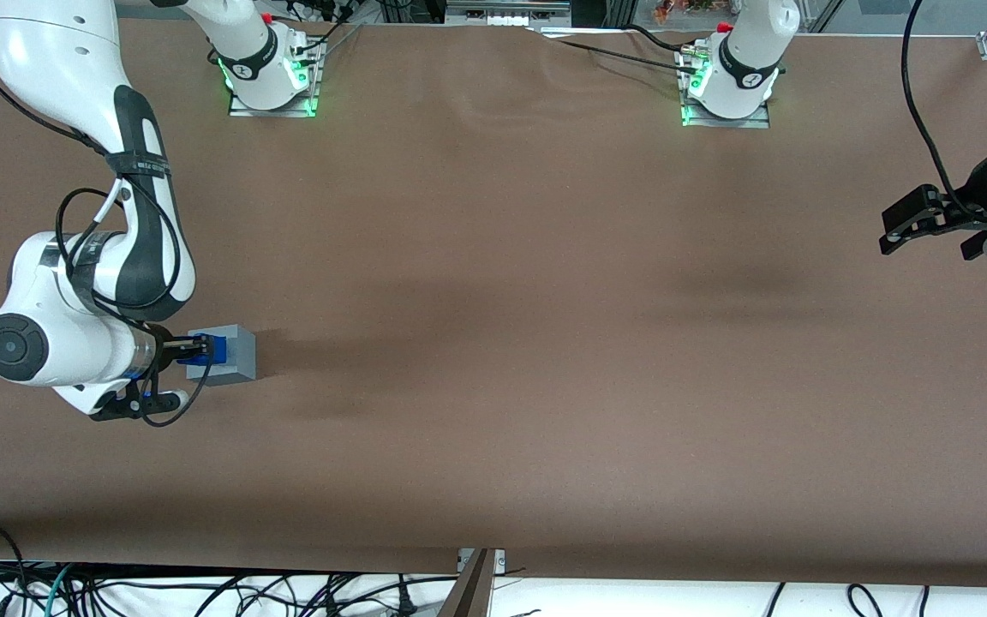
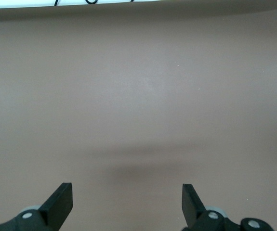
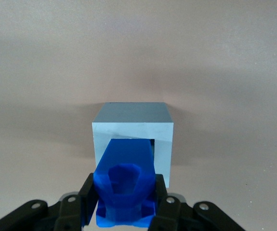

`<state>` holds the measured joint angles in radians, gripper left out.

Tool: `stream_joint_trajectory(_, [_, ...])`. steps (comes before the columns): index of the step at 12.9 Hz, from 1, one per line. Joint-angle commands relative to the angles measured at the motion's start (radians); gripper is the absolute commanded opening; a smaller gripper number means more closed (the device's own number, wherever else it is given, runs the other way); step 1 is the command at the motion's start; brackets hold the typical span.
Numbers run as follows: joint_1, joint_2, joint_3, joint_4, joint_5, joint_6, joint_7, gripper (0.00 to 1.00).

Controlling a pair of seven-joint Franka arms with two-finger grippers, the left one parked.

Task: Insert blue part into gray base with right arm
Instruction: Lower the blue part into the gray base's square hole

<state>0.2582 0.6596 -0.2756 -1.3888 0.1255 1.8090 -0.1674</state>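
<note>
The gray base (image 1: 232, 353) is a light-gray cube on the brown table at the working arm's end. In the right wrist view the gray base (image 3: 133, 127) shows a dark socket edge just past the blue part (image 3: 125, 180). My right gripper (image 1: 199, 350) is shut on the blue part (image 1: 214, 350), with a black finger (image 3: 87, 197) on each side of it. The part's tip is at the mouth of the socket; how deep it sits is hidden.
The two arm mounts with green lights (image 1: 272, 81) stand farthest from the front camera. The parked arm's gripper (image 1: 930, 218) hangs over its end of the table. Cables (image 1: 202, 591) lie below the table's front edge.
</note>
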Motion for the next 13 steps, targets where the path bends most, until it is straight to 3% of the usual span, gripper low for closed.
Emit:
stream_joint_trajectory(1, [-0.011,0.029,0.006,-0.012,0.022,0.036,-0.012,0.3])
stream_joint_trajectory(8, [-0.013,0.032,0.006,-0.015,0.022,0.044,-0.02,0.3])
stream_joint_trajectory(9, [-0.013,0.034,0.006,-0.015,0.022,0.046,-0.02,0.34])
stream_joint_trajectory(10, [-0.013,0.035,0.006,-0.015,0.025,0.044,-0.018,0.78])
stream_joint_trajectory(11, [-0.011,0.034,0.006,-0.015,0.025,0.044,-0.011,1.0])
stream_joint_trajectory(13, [-0.01,0.028,0.006,-0.007,0.019,0.041,-0.011,1.0])
